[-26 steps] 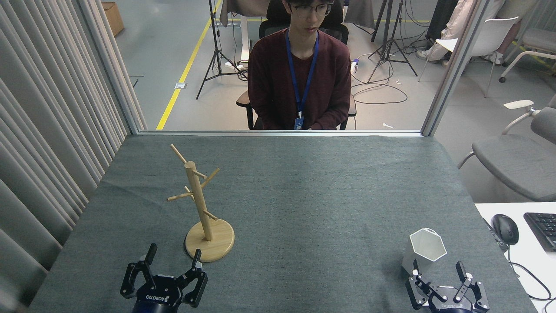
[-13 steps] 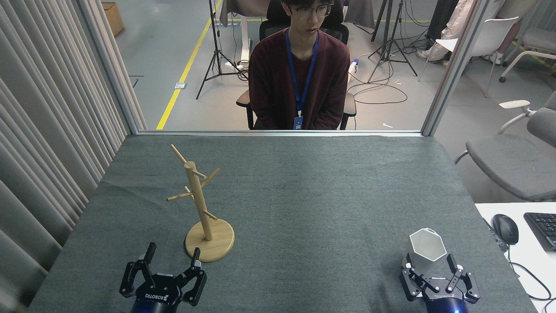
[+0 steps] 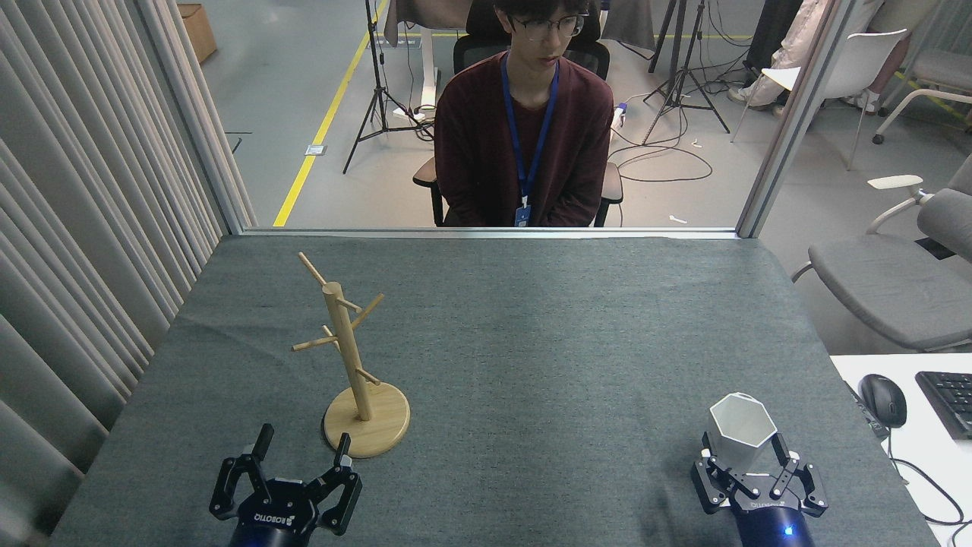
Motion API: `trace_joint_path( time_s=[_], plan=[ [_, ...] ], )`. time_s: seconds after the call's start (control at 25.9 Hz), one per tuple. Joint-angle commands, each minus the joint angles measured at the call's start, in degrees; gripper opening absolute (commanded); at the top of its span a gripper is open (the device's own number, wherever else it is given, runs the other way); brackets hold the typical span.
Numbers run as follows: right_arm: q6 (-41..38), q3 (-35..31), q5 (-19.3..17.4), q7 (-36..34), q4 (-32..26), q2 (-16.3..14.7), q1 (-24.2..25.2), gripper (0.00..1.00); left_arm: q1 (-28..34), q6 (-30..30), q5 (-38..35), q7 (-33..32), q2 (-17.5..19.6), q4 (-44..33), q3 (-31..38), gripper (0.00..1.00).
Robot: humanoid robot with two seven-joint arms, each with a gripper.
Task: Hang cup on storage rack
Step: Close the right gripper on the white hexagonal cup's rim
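- Head view: a grey cloth-covered worktop [image 3: 531,342] fills the middle, with a curtain along the left edge and a metal frame post at the far right corner.
- The rack [image 3: 351,365] stands upright on the left half of the worktop, round base flat on the cloth, thin pegs angling out from the post at several heights. Nothing hangs on it.
- The left tool [image 3: 301,450] sits at the bottom edge, just in front of the rack's base. Its fingers are spread wide and nothing is between them; the right fingertip shows right against the base's near rim, though I cannot tell if it touches.
- The cup [image 3: 740,431] is on the right half of the worktop near the front edge, well apart from the rack. Its hexagonal mouth faces up.
- The right tool [image 3: 746,454] is at the cup's near side, a dark finger on each flank of the lower body. The fingers are open around the cup, not pinching it.
- Whether the cup rests on the cloth or is lifted clear cannot be told.
- A person in a dark red top with a blue lanyard [image 3: 531,137] sits beyond the far edge.
- A mouse [image 3: 882,399] and part of a keyboard [image 3: 949,403] lie on a white desk at right.
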Motion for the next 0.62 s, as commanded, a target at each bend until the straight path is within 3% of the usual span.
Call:
trace_joint_path(
  time_s=[0.0, 0.58],
  plan=[
    [0.0, 0.0, -0.1, -0.2, 0.3, -0.1, -0.3, 0.98, 0.1, 0.0, 0.0, 0.1, 0.0, 0.0, 0.0, 1.00],
    [-1.2, -0.5, -0.6, -0.3, 2.2, -2.4, -0.6, 0.98, 0.0, -0.1, -0.1, 0.0, 0.0, -0.7, 0.0, 1.00]
  ],
)
